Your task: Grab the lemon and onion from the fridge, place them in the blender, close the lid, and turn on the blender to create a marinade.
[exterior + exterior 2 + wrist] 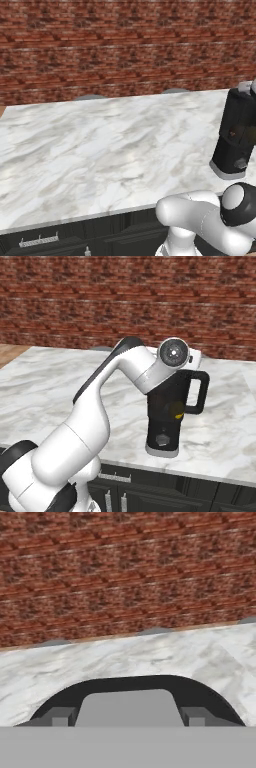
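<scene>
A: Where are we?
B: The blender (pixel 171 413) stands near the worktop's (pixel 90 145) front edge, towards its right end, with the lemon (pixel 178 415) showing yellow inside. The claw (pixel 128 717) sits on top, its tips astride the black lid (pixel 129 688); seemingly gripping it.
A: Next?
B: Probably seat the lid, release, then reach the knob (pixel 161 439). Open marble lies left and behind.

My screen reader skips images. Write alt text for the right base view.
A white arm bends over a black blender on a marble counter, its wrist at the jar's top. A yellow lemon shows inside; brick wall behind.
</scene>
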